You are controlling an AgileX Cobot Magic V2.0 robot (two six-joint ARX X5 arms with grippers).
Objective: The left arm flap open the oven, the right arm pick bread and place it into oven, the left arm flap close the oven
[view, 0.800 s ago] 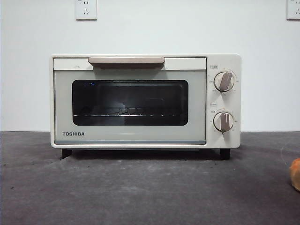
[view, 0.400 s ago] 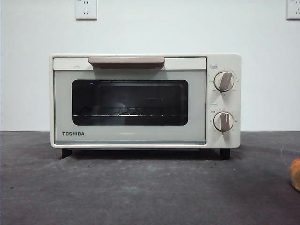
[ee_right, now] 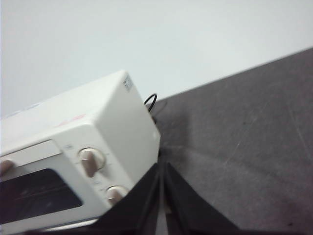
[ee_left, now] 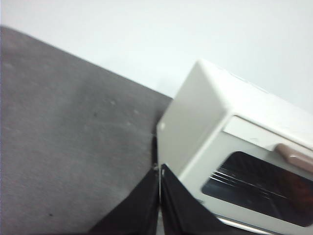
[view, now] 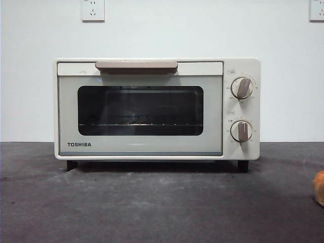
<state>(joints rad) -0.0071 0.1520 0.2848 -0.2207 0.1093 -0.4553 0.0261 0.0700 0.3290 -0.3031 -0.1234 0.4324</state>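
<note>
Only my claws have shifted over the last second: the oven (view: 157, 109) sits shut on the counter (view: 152, 207), the bread (view: 319, 188) at its right edge; my left claw (ee_left: 159, 172) and right claw (ee_right: 162, 169) hang pinched together, empty, so door-opening hasn't begun

One oven (view: 157, 109) on counter (view: 152, 207). One bar handle (view: 136, 66), one dark window (view: 140, 110). Two knobs: upper (view: 242, 87), lower (view: 241, 131). Two black feet visible: (view: 72, 165), (view: 243, 166). One bread (view: 319, 188), cut off at frame edge. Two wall sockets: (view: 92, 10), (view: 316, 10). Two tools: left tool (ee_left: 159, 172), right tool (ee_right: 162, 169), each with two black jaws pressed together.
</note>
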